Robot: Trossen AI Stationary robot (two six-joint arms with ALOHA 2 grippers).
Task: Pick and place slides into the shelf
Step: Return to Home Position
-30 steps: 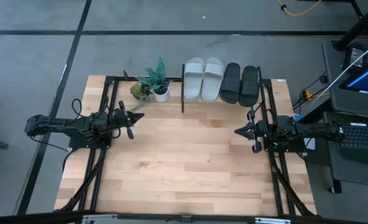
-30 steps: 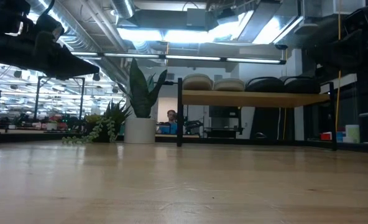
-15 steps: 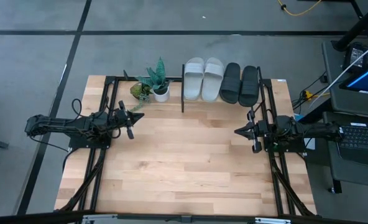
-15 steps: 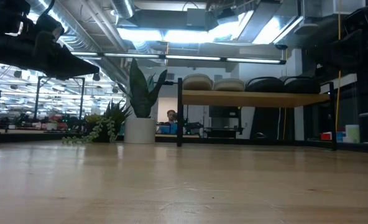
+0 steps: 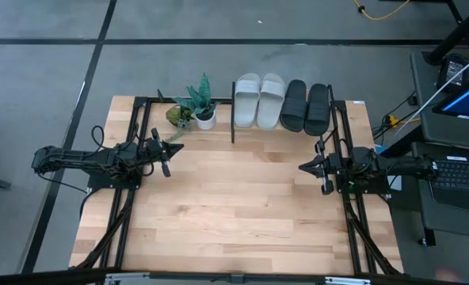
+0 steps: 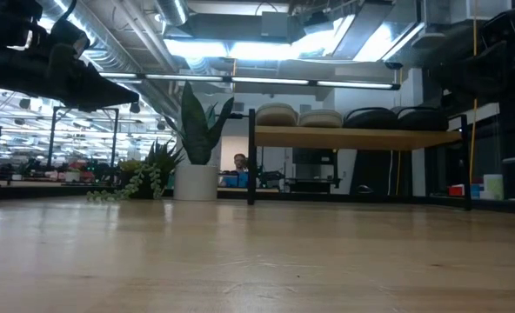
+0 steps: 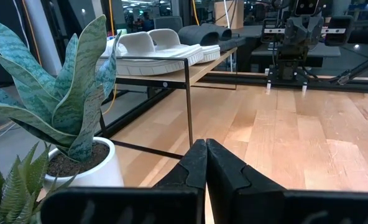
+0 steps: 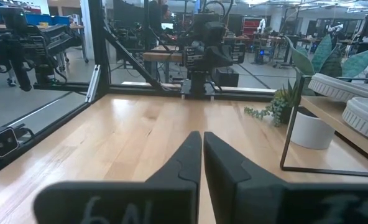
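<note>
Two pale grey-white slides [image 5: 259, 100] and two black slides [image 5: 306, 106] lie side by side, soles down, on the shelf's [image 6: 353, 137] wooden top board at the table's far edge. The left wrist view shows the white slides [image 7: 153, 48] on that board. My left gripper [image 5: 178, 147] hovers shut at the table's left side, pointing level toward the right. My right gripper [image 5: 302, 168] hovers shut at the right side, pointing level toward the left. Neither gripper holds anything.
A white pot with a snake plant [image 5: 203, 107] and a small trailing plant [image 5: 178, 115] stand left of the shelf at the far edge. Black frame rails [image 5: 131, 198] run along both sides of the table. Bare wooden tabletop [image 5: 234, 206] lies between the arms.
</note>
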